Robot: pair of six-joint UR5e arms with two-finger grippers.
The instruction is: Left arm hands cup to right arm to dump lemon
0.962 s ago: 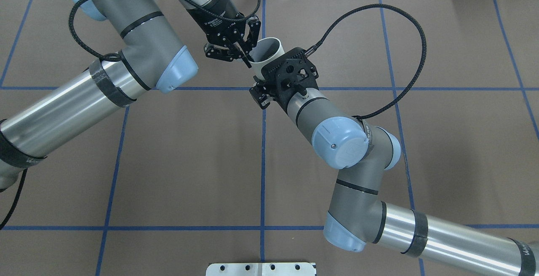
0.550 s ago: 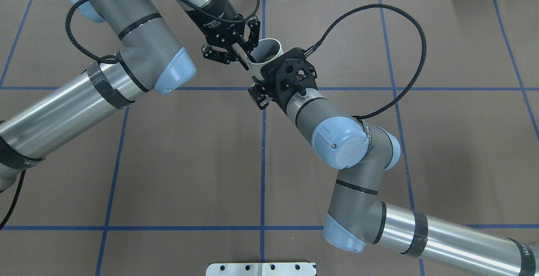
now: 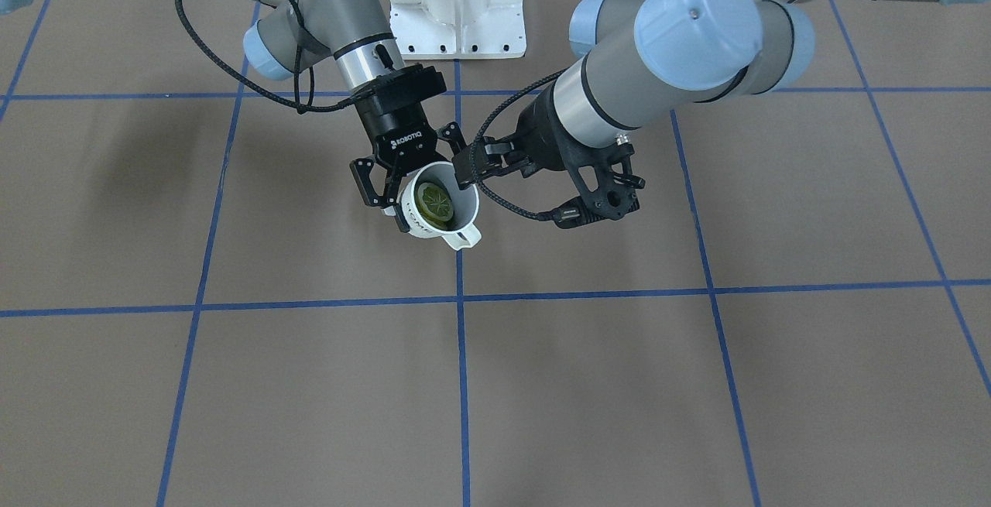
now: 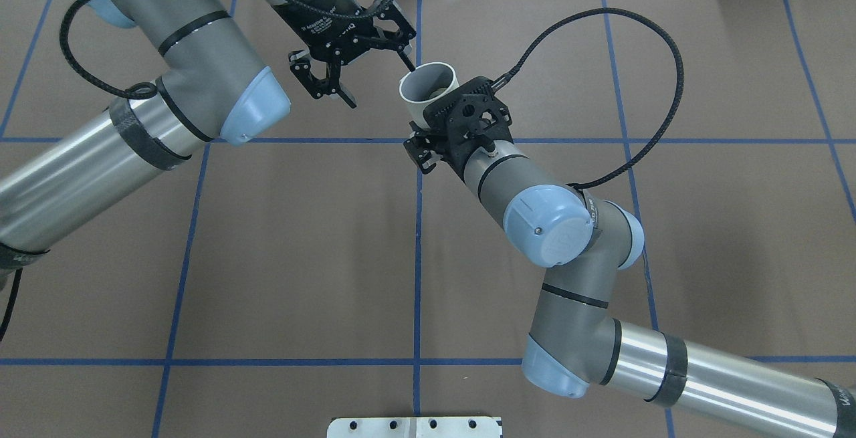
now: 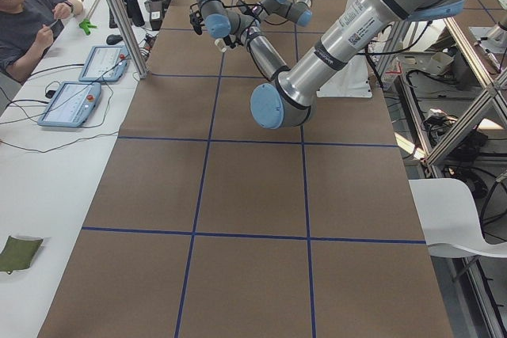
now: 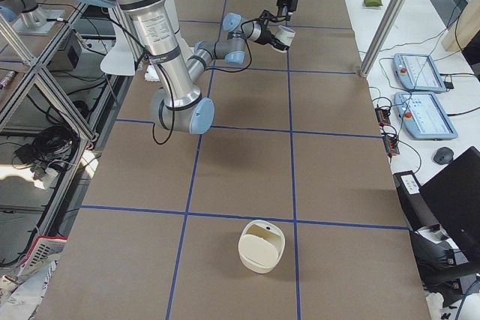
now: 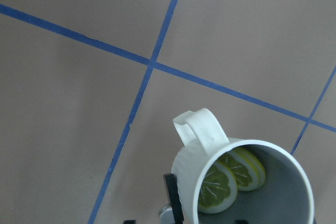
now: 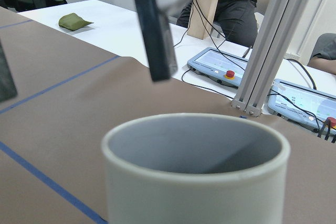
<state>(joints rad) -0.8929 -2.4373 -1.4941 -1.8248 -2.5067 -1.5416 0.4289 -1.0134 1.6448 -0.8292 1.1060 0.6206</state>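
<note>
The cream-white cup hangs tilted above the table with my right gripper shut on its body; in the overhead view the wrist mount hides those fingers. The yellow-green lemon lies inside the cup; the left wrist view shows the lemon as two overlapping cut faces inside the cup. My left gripper stands open just left of the cup, clear of the rim. The cup fills the right wrist view, with a dark left finger above it.
A cream container stands on the brown mat at the table's end on my right. A white mount plate sits at the robot's base. A black cable loops over the right arm. A person sits by tablets.
My left gripper has opened, let go of the cup's rim and drawn back to the left. The cup stays in the right gripper, which has shifted slightly right.
</note>
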